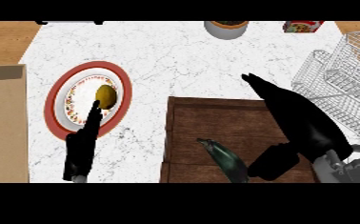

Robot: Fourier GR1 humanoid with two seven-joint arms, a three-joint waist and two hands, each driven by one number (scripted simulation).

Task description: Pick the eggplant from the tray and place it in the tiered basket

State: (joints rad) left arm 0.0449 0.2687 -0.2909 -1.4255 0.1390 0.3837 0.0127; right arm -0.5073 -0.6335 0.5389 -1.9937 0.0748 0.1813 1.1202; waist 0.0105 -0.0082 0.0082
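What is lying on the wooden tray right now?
On the wooden tray lies a dark eggplant, near its front edge. The right hand hangs over the tray's right side, hiding whatever is beneath it there.

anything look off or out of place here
Nothing stands out. The dark green eggplant lies whole on the brown wooden tray, the white wire tiered basket stands at the right, and a yellow round food item sits on the red-rimmed plate. No spills show.

Eggplant (226, 160) — lower end beside right hand (299, 123).
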